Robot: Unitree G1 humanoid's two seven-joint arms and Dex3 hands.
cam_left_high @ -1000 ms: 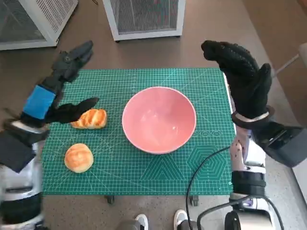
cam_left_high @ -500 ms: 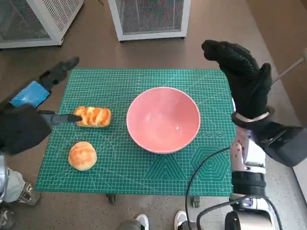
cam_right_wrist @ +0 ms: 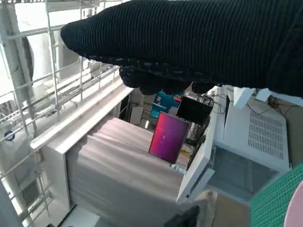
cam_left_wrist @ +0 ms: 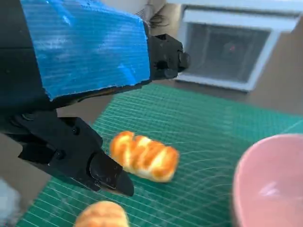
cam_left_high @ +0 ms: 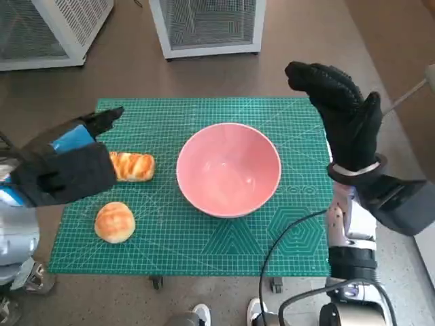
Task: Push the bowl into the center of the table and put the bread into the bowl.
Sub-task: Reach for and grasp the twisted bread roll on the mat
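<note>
The left hand's (cam_left_high: 68, 171) black fingers (cam_left_wrist: 106, 172) are spread apart and hold nothing; the braided bread loaf (cam_left_high: 132, 166) lies just beyond them, untouched, on the green cutting mat (cam_left_high: 224, 244) over the tabletop. The left wrist view shows a clear gap between fingers and loaf, which the head view partly hides. The right hand (cam_left_high: 343, 115) is raised beside the pink bowl (cam_left_high: 228, 169), open, empty. Two breads, counting the round bun (cam_left_high: 113, 222) nearer the robot than the loaf; one bowl, mid-mat.
</note>
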